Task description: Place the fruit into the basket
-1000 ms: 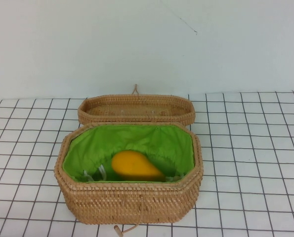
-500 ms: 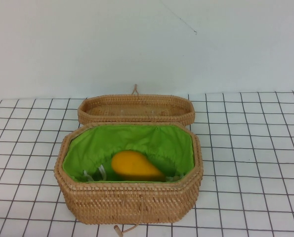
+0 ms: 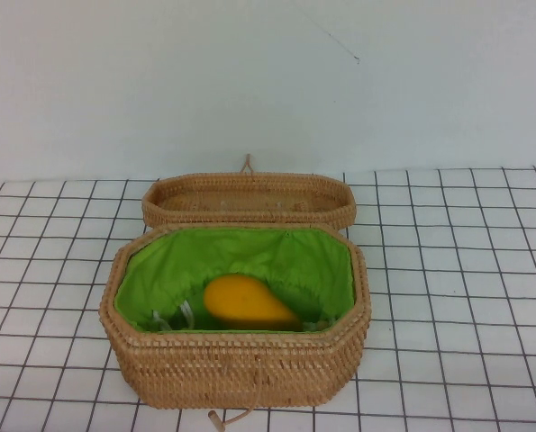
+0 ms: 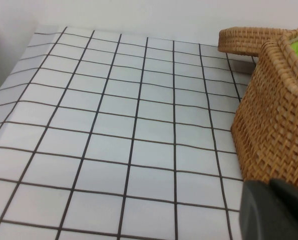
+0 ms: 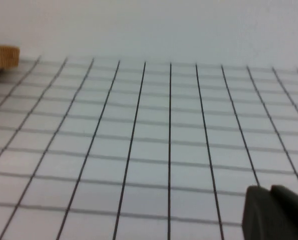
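Woven tan wicker makes up the basket (image 3: 236, 364), and the fruit (image 3: 247, 302) lies inside it on the green lining (image 3: 240, 256), toward the near wall, tapered end pointing to the robot's right. Across the last second nothing in the high view has shifted: fruit, basket and the shallow lid (image 3: 249, 199) behind it sit exactly as they did. I judge the task done, with both arms drawn back.

Neither arm shows in the high view. The left gripper (image 4: 274, 210) appears only as a dark corner in its wrist view, just beside the basket's outer wall; the right gripper (image 5: 275, 212) is likewise a dark sliver over bare gridded table (image 5: 154, 130). Both are closed, well above the table. White cord (image 3: 173, 317) beside the fruit is partly hidden by the rim.
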Controlling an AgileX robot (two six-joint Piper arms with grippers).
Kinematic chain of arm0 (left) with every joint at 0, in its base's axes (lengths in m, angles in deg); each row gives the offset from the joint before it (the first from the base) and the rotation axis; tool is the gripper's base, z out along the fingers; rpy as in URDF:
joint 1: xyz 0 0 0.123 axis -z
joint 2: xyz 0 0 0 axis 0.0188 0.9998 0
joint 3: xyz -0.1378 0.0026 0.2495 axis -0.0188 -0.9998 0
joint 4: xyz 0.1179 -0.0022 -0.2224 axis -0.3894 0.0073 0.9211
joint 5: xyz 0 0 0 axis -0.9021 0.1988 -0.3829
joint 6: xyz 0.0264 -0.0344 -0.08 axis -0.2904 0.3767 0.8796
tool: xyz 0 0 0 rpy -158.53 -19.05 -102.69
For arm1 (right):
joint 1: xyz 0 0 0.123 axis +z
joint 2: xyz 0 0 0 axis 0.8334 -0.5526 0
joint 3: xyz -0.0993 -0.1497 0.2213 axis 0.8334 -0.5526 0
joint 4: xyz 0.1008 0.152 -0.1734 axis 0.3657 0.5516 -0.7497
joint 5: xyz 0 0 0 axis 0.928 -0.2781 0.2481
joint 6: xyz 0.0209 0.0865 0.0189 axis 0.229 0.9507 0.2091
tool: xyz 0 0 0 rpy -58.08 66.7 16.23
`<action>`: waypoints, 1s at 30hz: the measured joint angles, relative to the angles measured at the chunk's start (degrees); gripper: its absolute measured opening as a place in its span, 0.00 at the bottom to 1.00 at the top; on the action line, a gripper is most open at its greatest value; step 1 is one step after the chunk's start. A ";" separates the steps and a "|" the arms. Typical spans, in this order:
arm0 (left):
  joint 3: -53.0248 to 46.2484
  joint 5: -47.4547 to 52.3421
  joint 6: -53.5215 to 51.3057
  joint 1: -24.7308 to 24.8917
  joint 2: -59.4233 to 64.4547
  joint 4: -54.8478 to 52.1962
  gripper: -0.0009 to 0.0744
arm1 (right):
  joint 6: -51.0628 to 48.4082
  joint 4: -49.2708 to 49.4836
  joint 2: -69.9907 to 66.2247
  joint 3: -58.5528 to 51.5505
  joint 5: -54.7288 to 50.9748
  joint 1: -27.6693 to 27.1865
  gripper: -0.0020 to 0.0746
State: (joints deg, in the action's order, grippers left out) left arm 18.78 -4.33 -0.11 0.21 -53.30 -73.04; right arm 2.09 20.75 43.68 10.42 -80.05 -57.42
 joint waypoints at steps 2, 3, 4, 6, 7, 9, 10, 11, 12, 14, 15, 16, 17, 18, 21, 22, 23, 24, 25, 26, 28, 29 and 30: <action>0.00 0.00 0.00 0.00 0.00 0.00 0.01 | 0.00 0.00 0.00 -0.12 -2.74 0.00 0.04; 0.00 0.00 0.00 0.00 0.00 0.00 0.01 | 0.15 0.00 0.00 -0.12 -2.97 0.00 0.04; 0.00 0.00 0.00 0.00 0.00 0.00 0.01 | 0.15 0.00 0.00 -0.12 -2.97 0.00 0.04; 0.00 0.00 0.00 0.00 0.00 0.00 0.01 | 0.15 0.00 0.00 -0.12 -2.97 0.00 0.04; 0.00 0.00 0.00 0.00 0.00 0.00 0.01 | 0.38 0.00 0.00 -0.12 -2.97 0.00 0.04; 0.00 0.00 0.00 0.00 0.00 0.00 0.01 | 1.01 0.00 0.00 -0.12 -2.97 0.00 0.04; 0.00 0.00 0.00 0.00 0.00 0.00 0.01 | 1.09 0.00 0.00 -0.12 -2.97 0.00 0.04; 0.00 0.00 0.00 0.00 0.00 0.00 0.01 | 1.24 0.00 0.00 -0.12 -2.97 0.00 0.04; 0.00 0.00 0.00 0.00 0.00 0.00 0.01 | 1.23 0.00 0.00 -0.12 -2.97 0.00 0.04; 0.00 0.00 0.00 0.00 0.00 0.00 0.01 | 1.36 0.00 0.00 -0.12 -2.97 0.00 0.04; 0.00 0.00 0.00 0.00 0.00 0.00 0.01 | 1.46 0.00 0.00 -0.12 -2.97 0.00 0.04; 0.00 0.00 0.00 0.00 0.00 0.00 0.01 | 1.59 0.00 0.00 -0.12 -2.97 0.00 0.04; 0.00 0.00 0.00 0.00 0.00 0.00 0.01 | 1.68 0.00 0.00 -0.12 -2.97 0.00 0.04; 0.00 0.00 0.00 0.00 0.00 0.00 0.01 | 1.68 0.00 0.00 -0.12 -2.97 0.00 0.04; 0.00 0.00 0.00 0.00 0.00 0.00 0.01 | 1.68 0.00 0.00 -0.12 -2.87 0.00 0.04; 0.00 0.00 0.00 0.00 0.00 0.00 0.01 | 1.68 0.00 0.00 -0.12 -2.87 0.00 0.04; 0.00 0.00 0.00 0.00 0.00 0.00 0.01 | 1.68 0.00 0.00 -0.12 -2.87 0.00 0.04; 0.00 0.00 0.00 0.00 0.00 0.00 0.01 | 1.68 0.00 0.00 -0.12 -2.87 0.00 0.04; 0.00 0.00 0.00 0.00 0.00 0.00 0.01 | 1.68 0.00 0.00 -0.12 -2.87 0.00 0.04; 0.00 0.00 0.00 0.00 0.00 0.00 0.01 | 1.68 0.00 0.00 -0.12 -2.87 0.00 0.04; 0.00 0.00 0.00 0.00 0.00 0.00 0.01 | 1.82 0.00 0.00 -0.12 -2.78 0.00 0.04; 0.00 0.00 0.00 0.00 0.00 0.00 0.01 | 1.82 0.00 0.00 -0.12 -2.78 0.00 0.04; 0.00 0.00 0.00 0.00 0.00 0.00 0.01 | 1.82 0.00 0.00 -0.12 -2.78 0.00 0.04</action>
State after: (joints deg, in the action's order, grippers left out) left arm 18.78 -4.33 -0.11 0.21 -53.30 -73.04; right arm 3.91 20.75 43.68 10.30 -82.83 -57.42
